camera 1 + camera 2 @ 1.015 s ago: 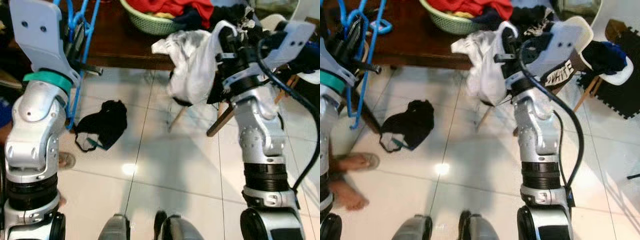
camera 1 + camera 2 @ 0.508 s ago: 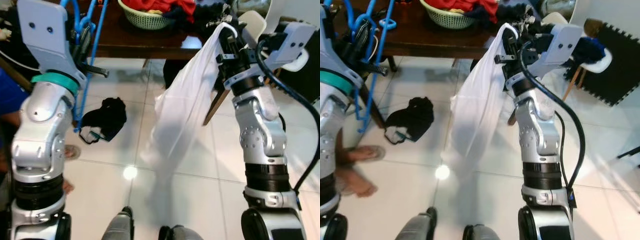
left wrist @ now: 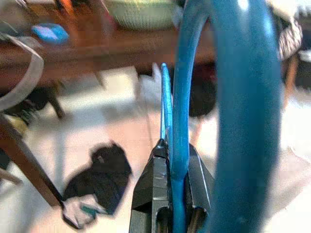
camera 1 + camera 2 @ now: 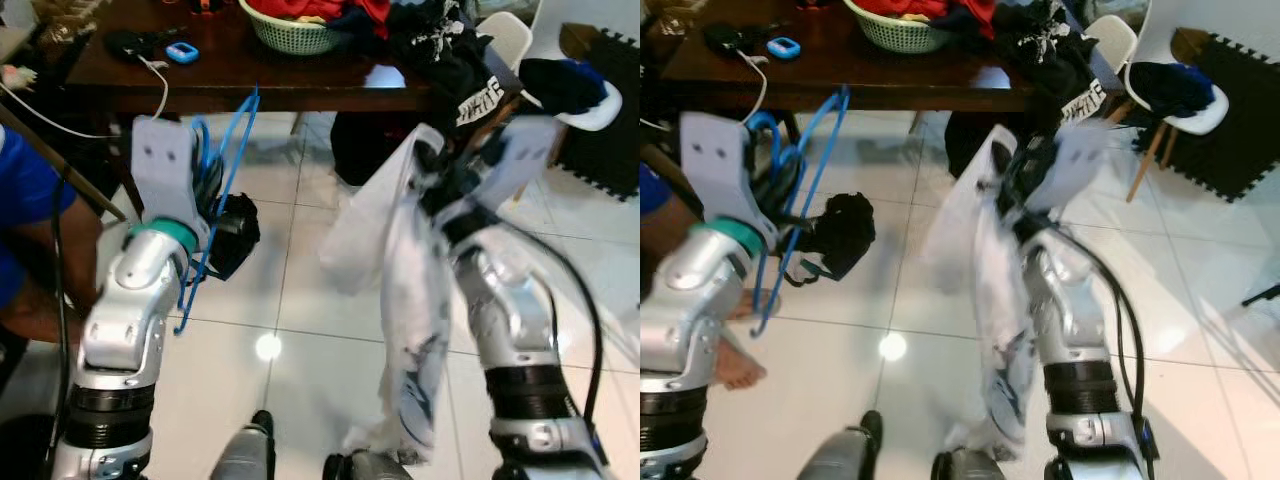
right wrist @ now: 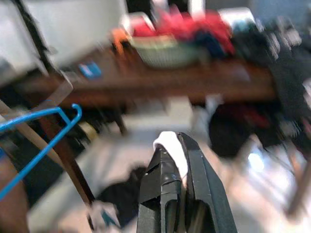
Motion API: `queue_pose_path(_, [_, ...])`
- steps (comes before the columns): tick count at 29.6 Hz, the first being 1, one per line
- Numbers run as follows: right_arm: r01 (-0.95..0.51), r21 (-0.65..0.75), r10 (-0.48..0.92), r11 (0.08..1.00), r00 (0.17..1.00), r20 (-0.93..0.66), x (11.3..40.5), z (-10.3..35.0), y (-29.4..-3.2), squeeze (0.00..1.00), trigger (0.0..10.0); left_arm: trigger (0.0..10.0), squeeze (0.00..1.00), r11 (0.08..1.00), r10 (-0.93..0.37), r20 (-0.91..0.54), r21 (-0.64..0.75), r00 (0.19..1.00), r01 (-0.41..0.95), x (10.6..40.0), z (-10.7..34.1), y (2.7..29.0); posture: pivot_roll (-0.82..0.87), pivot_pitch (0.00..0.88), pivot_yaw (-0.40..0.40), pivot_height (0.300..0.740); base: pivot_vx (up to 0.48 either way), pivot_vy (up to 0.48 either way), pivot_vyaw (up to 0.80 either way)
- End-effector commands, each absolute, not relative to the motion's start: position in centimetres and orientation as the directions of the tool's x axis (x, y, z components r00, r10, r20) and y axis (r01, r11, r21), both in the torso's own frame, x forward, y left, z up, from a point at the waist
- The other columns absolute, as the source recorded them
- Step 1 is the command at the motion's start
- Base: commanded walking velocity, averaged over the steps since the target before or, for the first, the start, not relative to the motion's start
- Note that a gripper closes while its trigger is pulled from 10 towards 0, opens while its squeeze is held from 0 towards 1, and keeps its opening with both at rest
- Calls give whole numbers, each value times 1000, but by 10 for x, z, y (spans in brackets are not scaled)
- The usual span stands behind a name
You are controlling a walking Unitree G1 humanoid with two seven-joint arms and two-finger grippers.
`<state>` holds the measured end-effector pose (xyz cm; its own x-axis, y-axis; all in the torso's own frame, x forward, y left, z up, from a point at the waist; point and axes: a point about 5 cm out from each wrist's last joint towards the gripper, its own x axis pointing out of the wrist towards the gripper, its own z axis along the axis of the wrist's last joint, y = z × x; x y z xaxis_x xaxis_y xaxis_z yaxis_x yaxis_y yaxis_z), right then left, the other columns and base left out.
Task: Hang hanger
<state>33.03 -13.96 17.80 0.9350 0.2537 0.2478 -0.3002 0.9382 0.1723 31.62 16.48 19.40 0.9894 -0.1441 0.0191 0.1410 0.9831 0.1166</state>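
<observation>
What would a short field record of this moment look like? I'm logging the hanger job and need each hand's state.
left hand: shut on blue hanger, held up in front of the table
right hand: shut on white garment, which hangs toward the floor
table: dark wood, holds green laundry basket
floor: black garment lying on the tiles

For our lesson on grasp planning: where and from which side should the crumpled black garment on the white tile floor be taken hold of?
Grip the crumpled black garment at its raised, bunched top, coming straight down from above. It lies in a soft heap on the white tile floor, so a fold should pinch easily between the fingers. The dark wooden table stands close behind it.
</observation>
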Motion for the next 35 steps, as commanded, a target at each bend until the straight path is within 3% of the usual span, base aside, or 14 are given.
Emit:
queue_pose_path(1, [-277, 152, 241, 949, 946, 216, 327, 163, -143, 0, 10000, 10000, 0, 980, -155, 4, 123, 988, 153, 316, 185, 159, 130, 101, -44, 737, 0, 0, 0])
queue_pose_path(3, [-229, 137, 216, 964, 971, 103, 318, 127, -147, 0, 10000, 10000, 0, 985, -130, -73, 103, 989, 137, 312, 159, 161, 127, 103, -44, 737, 0, 0, 0])
queue_pose_path(8, [-157, 114, 163, 981, 986, -44, 306, 85, -158, 0, 10000, 10000, 0, 989, -107, -171, 83, 979, 123, 304, 129, 165, 124, 104, -44, 737, 0, 0, 0])
queue_pose_path(10, [-113, 72, 125, 991, 973, -192, 292, 47, -164, 0, 10000, 10000, 0, 993, -88, -249, 59, 964, 106, 296, 102, 169, 118, 104, -46, 737, 0, 0, 0])
queue_pose_path(17, [-16, 54, 35, 998, 927, -372, 266, 1, -167, 0, 10000, 10000, 0, 985, -50, -353, 136, 934, 104, 278, 57, 179, 113, 98, -50, 737, 0, 0, 0])
queue_pose_path(21, [-3, 79, 31, 997, 934, -355, 264, -1, -159, 0, 10000, 10000, 0, 966, -22, -367, 232, 930, 114, 266, 38, 185, 105, 94, -45, 737, 0, 0, 0])
queue_pose_path(27, [-22, 76, 45, 997, 949, -312, 272, 5, -152, 0, 10000, 10000, 0, 961, -53, -386, 230, 921, 151, 259, 28, 178, 98, 88, -39, 737, 0, 0, 0])
queue_pose_path(30, [-9, 69, 25, 998, 970, -241, 286, 20, -151, 0, 10000, 10000, 0, 924, -144, -339, 291, 930, 249, 260, 34, 164, 94, 84, -29, 737, 0, 0, 0])
queue_pose_path(35, [-56, 71, 64, 996, 992, -108, 301, 50, -145, 0, 10000, 10000, 0, 920, -200, -222, 292, 954, 260, 272, 60, 157, 87, 84, -24, 737, 0, 0, 0])
